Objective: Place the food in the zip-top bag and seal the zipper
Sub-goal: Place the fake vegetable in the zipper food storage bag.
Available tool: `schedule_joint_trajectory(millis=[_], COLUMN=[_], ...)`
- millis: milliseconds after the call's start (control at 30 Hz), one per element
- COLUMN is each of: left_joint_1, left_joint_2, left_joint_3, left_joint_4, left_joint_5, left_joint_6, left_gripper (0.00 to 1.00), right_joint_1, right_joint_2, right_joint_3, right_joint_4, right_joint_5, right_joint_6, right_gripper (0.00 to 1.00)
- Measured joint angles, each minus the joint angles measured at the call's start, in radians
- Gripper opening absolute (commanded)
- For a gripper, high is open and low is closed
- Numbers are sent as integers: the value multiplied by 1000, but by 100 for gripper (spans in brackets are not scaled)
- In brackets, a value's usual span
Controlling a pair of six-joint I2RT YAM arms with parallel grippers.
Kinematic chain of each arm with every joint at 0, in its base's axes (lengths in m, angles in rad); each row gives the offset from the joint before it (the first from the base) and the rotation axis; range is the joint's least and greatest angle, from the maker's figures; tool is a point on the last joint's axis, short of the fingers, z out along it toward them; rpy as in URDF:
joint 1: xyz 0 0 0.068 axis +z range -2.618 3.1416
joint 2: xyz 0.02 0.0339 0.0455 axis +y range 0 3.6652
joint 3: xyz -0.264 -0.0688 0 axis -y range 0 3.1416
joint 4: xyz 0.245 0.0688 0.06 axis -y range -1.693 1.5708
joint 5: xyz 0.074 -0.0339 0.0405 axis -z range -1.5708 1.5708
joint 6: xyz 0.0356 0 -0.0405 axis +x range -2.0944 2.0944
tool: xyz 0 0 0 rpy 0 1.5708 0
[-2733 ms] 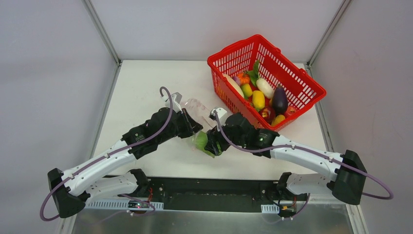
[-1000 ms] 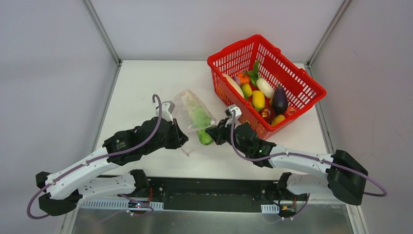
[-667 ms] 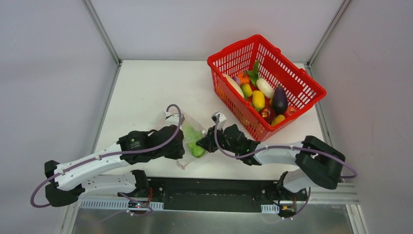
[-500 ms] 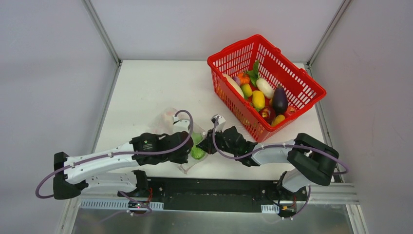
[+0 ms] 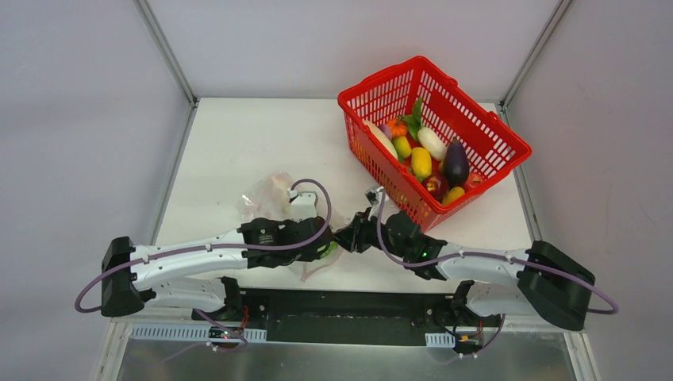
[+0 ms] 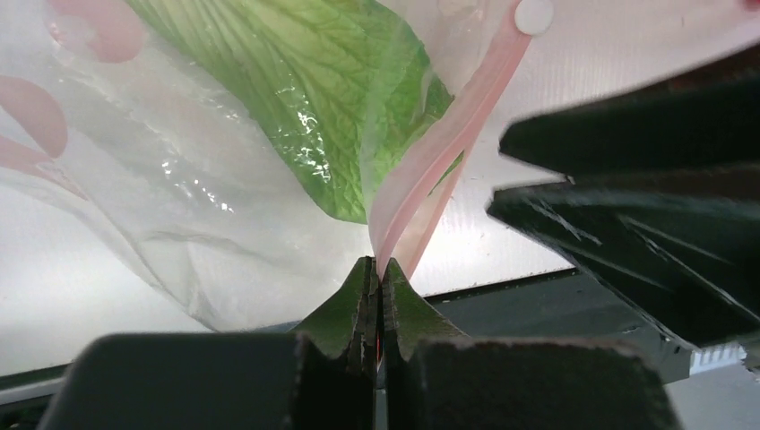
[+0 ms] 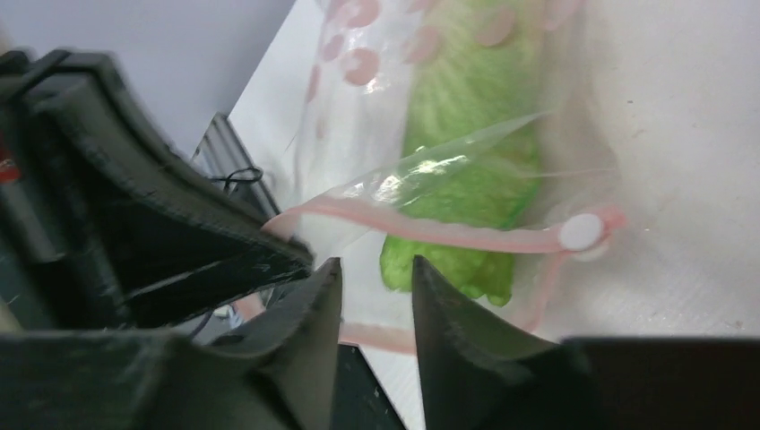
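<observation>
The clear zip-top bag (image 5: 268,196) lies crumpled at the near middle of the table, with the green leafy food (image 6: 332,116) inside it. My left gripper (image 6: 380,267) is shut on the pink-red zipper (image 6: 448,134) near one end; the white slider (image 6: 533,15) sits further along. In the top view the left gripper (image 5: 324,248) and the right gripper (image 5: 347,238) are close together. My right gripper (image 7: 376,269) is open and holds nothing, just short of the zipper (image 7: 448,235) and the leafy food (image 7: 475,152). The bag mouth gapes.
The red mesh basket (image 5: 476,127) stands at the back right with several toy foods: a yellow piece (image 5: 421,163), a dark purple eggplant (image 5: 455,161) and a white one (image 5: 432,143). The table's near edge and a black rail lie just below the grippers.
The left gripper came toward the near edge with the bag. The left gripper moved down closer to the table, and the bag's body now trails behind it. The right gripper shifted slightly right.
</observation>
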Motion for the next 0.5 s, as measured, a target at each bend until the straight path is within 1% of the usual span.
schedule_joint_trajectory(millis=[100,133,267,500], left_joint_1=[0,0,0,0], left_joint_2=[13,23,66,74], left_joint_3=[-11,-11,-11,-11], left_joint_4=[36,47,70,51], left_joint_5=[-5,-8,-12,-32], left_joint_6=[-12,-14,-18,-32], left_gripper=[0,0,0,0], right_joint_1=[10,16,47,119], right_joint_2=[-72,-79,-45,115], right_joint_3=[-25,-26,-26,-77], right_joint_4=[-8,-10,1,140], right_joint_5=[-43,-59,-68,30], right_joint_6=[19,23,43,81], right_gripper=[4,1,0,0])
